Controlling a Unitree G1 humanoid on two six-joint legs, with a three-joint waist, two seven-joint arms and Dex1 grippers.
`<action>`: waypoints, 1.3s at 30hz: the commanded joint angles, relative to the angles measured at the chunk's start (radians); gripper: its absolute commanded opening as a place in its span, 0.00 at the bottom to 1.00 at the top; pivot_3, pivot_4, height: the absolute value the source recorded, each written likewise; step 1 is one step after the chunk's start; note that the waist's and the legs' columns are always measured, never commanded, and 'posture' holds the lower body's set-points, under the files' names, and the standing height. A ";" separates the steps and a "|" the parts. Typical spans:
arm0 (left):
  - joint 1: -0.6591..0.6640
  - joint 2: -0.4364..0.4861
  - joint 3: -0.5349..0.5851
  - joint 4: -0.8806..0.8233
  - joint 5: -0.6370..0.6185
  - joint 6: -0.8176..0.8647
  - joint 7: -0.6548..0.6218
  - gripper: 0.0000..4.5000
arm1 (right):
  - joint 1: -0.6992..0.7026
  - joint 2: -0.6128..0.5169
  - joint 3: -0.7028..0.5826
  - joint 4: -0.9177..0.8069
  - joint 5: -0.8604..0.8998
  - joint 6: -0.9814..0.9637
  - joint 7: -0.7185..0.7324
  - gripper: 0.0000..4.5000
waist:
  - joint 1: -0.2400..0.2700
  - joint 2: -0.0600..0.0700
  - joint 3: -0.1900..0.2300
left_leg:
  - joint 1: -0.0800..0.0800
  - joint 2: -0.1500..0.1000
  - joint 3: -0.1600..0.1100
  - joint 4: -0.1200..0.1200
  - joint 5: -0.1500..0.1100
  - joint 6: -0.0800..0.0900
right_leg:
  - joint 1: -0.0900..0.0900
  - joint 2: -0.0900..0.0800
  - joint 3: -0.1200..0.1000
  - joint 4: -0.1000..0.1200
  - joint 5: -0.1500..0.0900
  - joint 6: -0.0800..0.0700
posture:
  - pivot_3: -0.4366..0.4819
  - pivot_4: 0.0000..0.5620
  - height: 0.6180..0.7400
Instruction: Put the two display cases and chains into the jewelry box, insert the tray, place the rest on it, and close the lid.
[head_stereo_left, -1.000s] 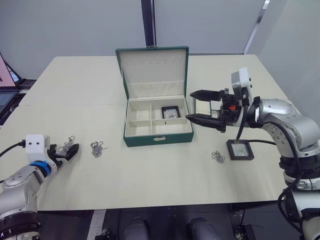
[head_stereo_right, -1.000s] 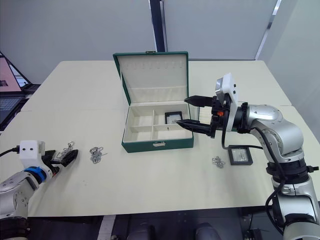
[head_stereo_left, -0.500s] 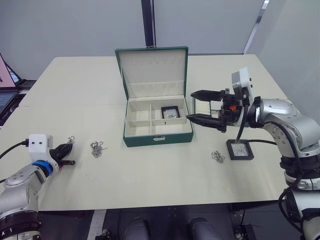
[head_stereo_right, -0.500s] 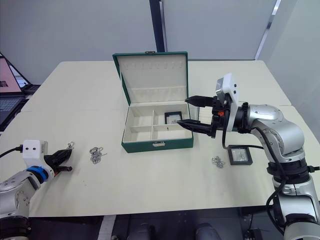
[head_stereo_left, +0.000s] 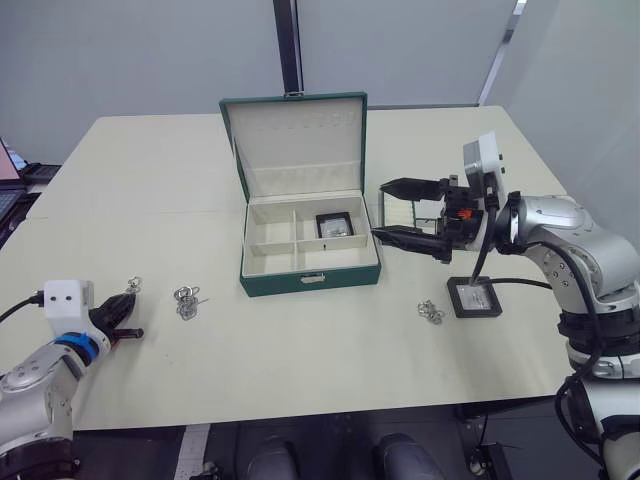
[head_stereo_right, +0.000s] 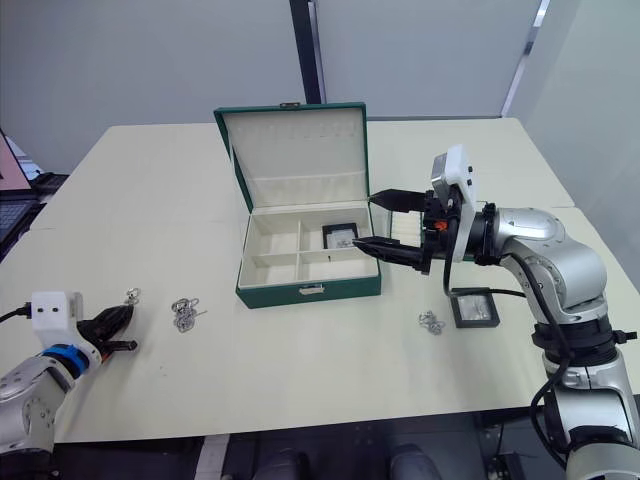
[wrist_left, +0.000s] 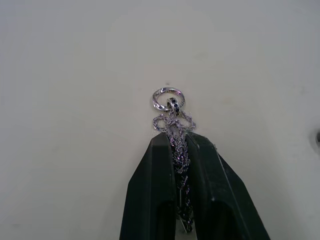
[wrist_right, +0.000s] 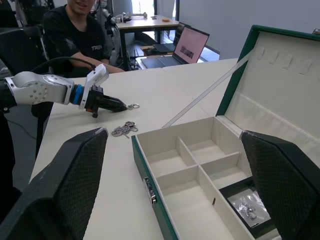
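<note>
The dark green jewelry box (head_stereo_left: 310, 272) stands open mid-table, its lid (head_stereo_left: 296, 140) upright behind it. One display case (head_stereo_left: 334, 224) lies in the box's back right compartment; the other (head_stereo_left: 473, 298) lies on the table to the right, with a chain cluster (head_stereo_left: 431, 312) beside it. Another chain cluster (head_stereo_left: 186, 302) lies left of the box. At the near left, my left gripper (head_stereo_left: 128, 308) is shut on a chain (wrist_left: 172, 120) whose ring hangs past the fingertips. My right gripper (head_stereo_left: 380, 210) hovers open just right of the box. The tray is partly hidden.
A laptop (head_stereo_right: 10, 190) sits at the far left beyond the table edge. In the right wrist view a person (wrist_right: 75, 25) sits in front of another table. Bare tabletop lies in front of the box and behind it.
My left gripper has shut on the chain at the left. The camera has shifted slightly. The right arm has not moved.
</note>
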 joint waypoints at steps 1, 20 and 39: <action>0.037 -0.002 0.046 -0.084 -0.041 0.046 0.006 0.01 | -0.039 0.011 -0.029 -0.017 0.034 -0.006 0.015 1.00 | 0.000 -0.001 0.001 | 0.000 0.000 0.000 0.000 0.000 0.000 | 0.000 0.000 0.000 0.000 0.000 0.000 | 0.48 0.27 1.00; 0.040 0.036 0.173 -0.423 -0.209 0.267 0.072 0.01 | -0.056 0.031 0.001 0.033 -0.005 -0.032 0.069 1.00 | 0.004 -0.010 0.004 | -0.001 0.000 -0.001 0.000 0.000 0.000 | 0.000 -0.001 -0.002 -0.001 0.000 0.000 | 0.48 0.27 1.00; -0.260 0.230 0.075 -0.552 -0.364 0.474 0.006 0.01 | -0.076 0.037 -0.064 0.036 0.008 -0.055 -0.002 1.00 | 0.009 -0.012 0.006 | -0.002 0.000 -0.001 0.001 0.000 0.000 | 0.000 -0.001 -0.002 -0.001 0.000 0.000 | 0.48 0.27 1.00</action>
